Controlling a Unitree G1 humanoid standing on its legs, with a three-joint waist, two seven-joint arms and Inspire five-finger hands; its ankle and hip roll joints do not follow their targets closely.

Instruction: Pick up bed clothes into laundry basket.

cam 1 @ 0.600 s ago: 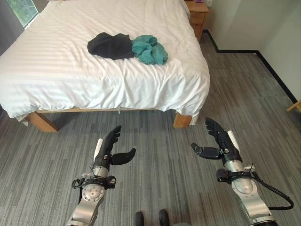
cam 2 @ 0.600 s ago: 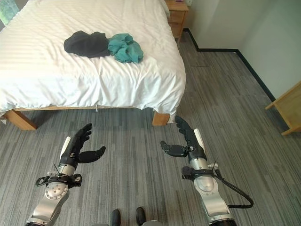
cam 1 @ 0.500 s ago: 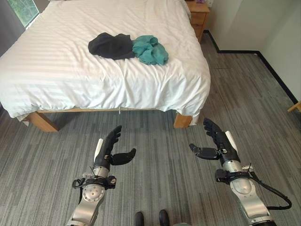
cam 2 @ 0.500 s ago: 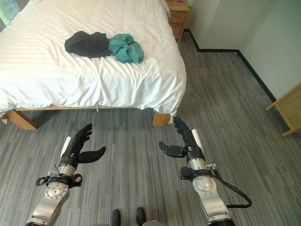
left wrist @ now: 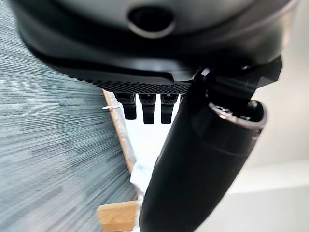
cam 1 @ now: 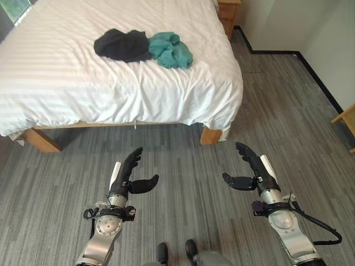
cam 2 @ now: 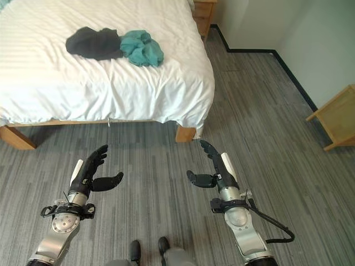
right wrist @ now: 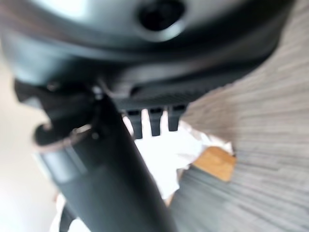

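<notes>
Two bunched garments lie side by side on the white bed (cam 1: 83,77): a black one (cam 1: 120,45) on the left and a teal one (cam 1: 170,49) touching its right side, well back from the near edge. My left hand (cam 1: 127,172) hovers over the grey floor in front of the bed, fingers straight, thumb out, holding nothing. Level with it to the right, my right hand (cam 1: 253,169) is also open and empty, just in front of the bed's near right corner. Both hands are far short of the clothes.
The bed stands on wooden legs (cam 1: 210,134) with its sheet hanging over the side. A wooden nightstand (cam 1: 228,9) sits at the bed's far right corner. A wooden furniture edge (cam 2: 334,117) juts in at the right wall. Grey striped carpet (cam 1: 183,160) stretches between me and the bed.
The whole picture has shifted, so the camera has moved; the bed and clothes sit higher and more to the left in the views. Both hands stay open at about the same pose.
</notes>
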